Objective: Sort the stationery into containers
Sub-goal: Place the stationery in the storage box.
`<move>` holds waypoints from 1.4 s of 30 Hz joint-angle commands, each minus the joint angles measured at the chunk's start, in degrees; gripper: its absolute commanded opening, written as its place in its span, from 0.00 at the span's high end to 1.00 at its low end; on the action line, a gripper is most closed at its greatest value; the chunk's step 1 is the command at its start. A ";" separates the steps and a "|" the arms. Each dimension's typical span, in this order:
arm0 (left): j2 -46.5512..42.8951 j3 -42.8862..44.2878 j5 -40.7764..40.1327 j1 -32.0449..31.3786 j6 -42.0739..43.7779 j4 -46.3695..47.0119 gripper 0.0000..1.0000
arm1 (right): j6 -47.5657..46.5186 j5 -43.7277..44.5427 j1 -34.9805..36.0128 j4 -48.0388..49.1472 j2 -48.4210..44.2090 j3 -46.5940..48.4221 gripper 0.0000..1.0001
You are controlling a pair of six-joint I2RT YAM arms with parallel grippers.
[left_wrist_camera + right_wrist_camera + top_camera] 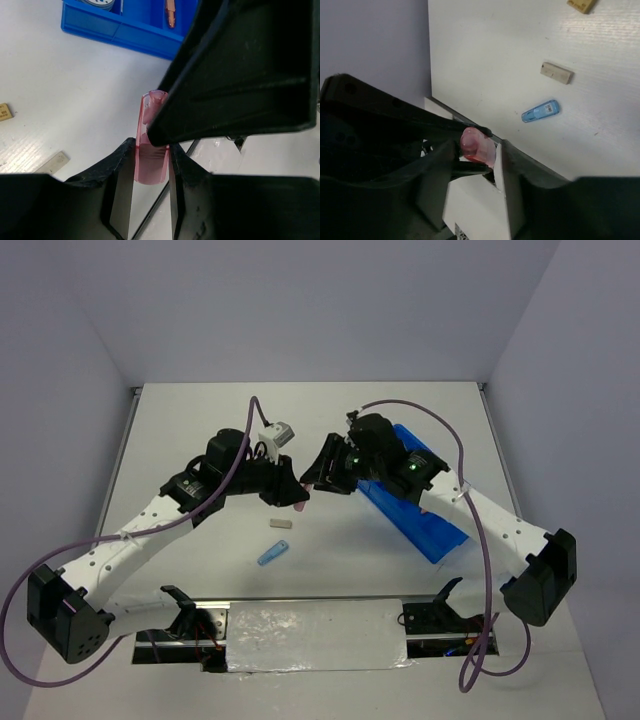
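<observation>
The left hand is clamped shut on a pink oblong piece, gripping its lower part between both fingers so that the rounded upper end stands free, raised above the middle of the worktop; the right hand meets it from the opposite side, its two fingers standing to either side of that free end, one of them crossing in front of the piece in the left wrist view; whether those fingers already press on the piece I cannot tell; the two hands are tip to tip, just left of the blue tray, which lies slantwise on the right half of the worktop under the right arm; in the tray, seen from the left wrist, part of a round roll with a white patterned top sits in one compartment and an orange piece lies in the compartment beside it; loose on the worktop below the hands lie a grey block and, nearer the arm bases, a light-blue piece, the two near each other but apart; a tan block lies farther off, at the edge of the right wrist view.
</observation>
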 commanded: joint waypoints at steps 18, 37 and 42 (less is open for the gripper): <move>-0.18 11.69 -34.52 0.00 -5.13 -25.31 0.01 | -17.12 15.80 -29.45 -13.14 -10.09 -11.12 1.00; 3.08 -2.53 -27.17 -0.08 -6.03 -26.78 0.01 | -24.18 17.22 -47.08 -10.25 -2.10 -15.79 0.45; 5.19 -3.51 -27.78 -0.17 -5.76 -26.15 0.01 | -24.35 15.46 -47.08 -10.77 -2.97 -13.78 0.38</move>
